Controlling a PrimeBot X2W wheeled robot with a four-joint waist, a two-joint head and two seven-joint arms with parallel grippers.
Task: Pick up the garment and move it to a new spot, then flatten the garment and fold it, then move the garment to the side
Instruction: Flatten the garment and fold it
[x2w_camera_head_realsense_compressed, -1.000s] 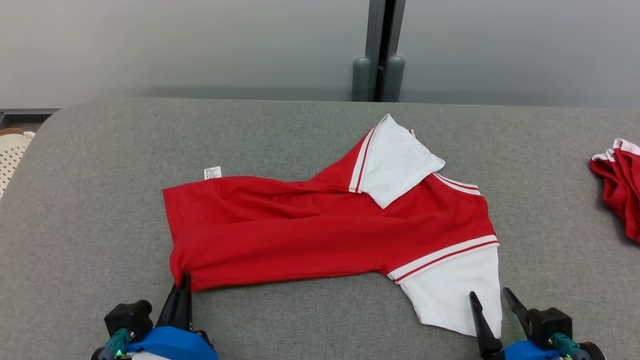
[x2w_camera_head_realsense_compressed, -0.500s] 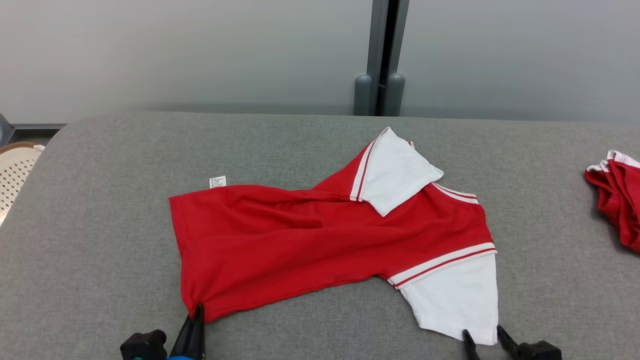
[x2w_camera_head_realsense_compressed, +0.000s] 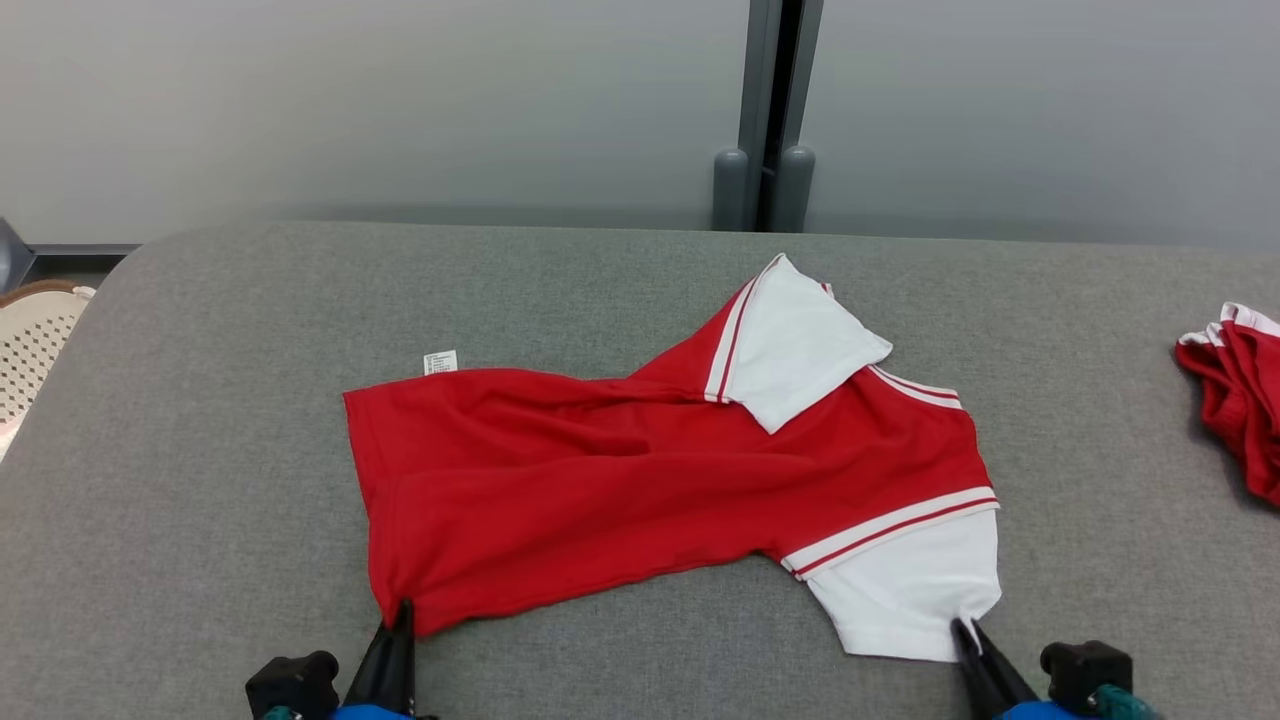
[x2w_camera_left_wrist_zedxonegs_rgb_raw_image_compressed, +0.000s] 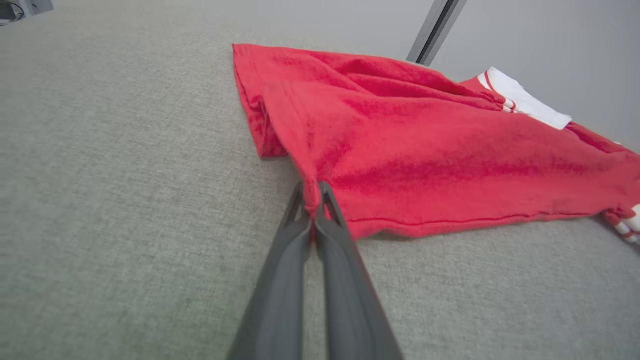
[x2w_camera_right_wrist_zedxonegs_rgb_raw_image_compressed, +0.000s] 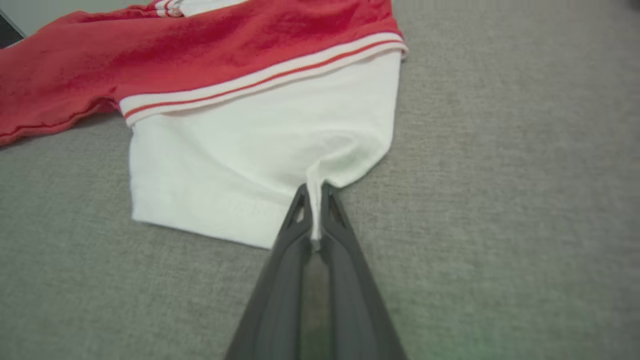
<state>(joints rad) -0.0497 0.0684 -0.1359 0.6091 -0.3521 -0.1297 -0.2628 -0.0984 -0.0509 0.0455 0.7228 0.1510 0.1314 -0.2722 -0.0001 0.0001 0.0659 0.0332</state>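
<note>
Item: one garment (x2w_camera_head_realsense_compressed: 650, 480), a red short-sleeved shirt with white sleeves and striped trim, lying about midway across a grey fabric-covered table (x2w_camera_head_realsense_compressed: 200, 420), a little toward its near side. Long axis: runs across the table, hem at the robot's left, shoulders and sleeves at its right; the whole cloth lies beyond both sets of fingertips, away from the robot. Left gripper (x2w_camera_head_realsense_compressed: 400, 620): fingers pressed together on the near hem corner, red cloth pinched between the tips. Right gripper (x2w_camera_head_realsense_compressed: 968, 635): fingers closed too, clamped on a fold at the cuff of the near white sleeve (x2w_camera_head_realsense_compressed: 915, 590). Each arm holds the end nearest it, so neither crosses. The two grips sit at opposite ends of the near edge, and I judge the coming move turns on that: drawn apart along the long axis, or lifted together, that edge would come taut. Condition: not flat; long creases run along the body, the far sleeve (x2w_camera_head_realsense_compressed: 800, 345) lies folded back over the chest, and a small white label (x2w_camera_head_realsense_compressed: 440, 361) pokes out by the far hem corner. Table: woven, matt, rounded at its far-left corner. Also present: a second red-and-white garment (x2w_camera_head_realsense_compressed: 1235, 400), bunched, well apart at the right edge; a pale perforated object (x2w_camera_head_realsense_compressed: 30, 335), perhaps a basket, off the left side. Room: plain pale grey wall panels (x2w_camera_head_realsense_compressed: 400, 100), split by a dark vertical post (x2w_camera_head_realsense_compressed: 770, 100).
</note>
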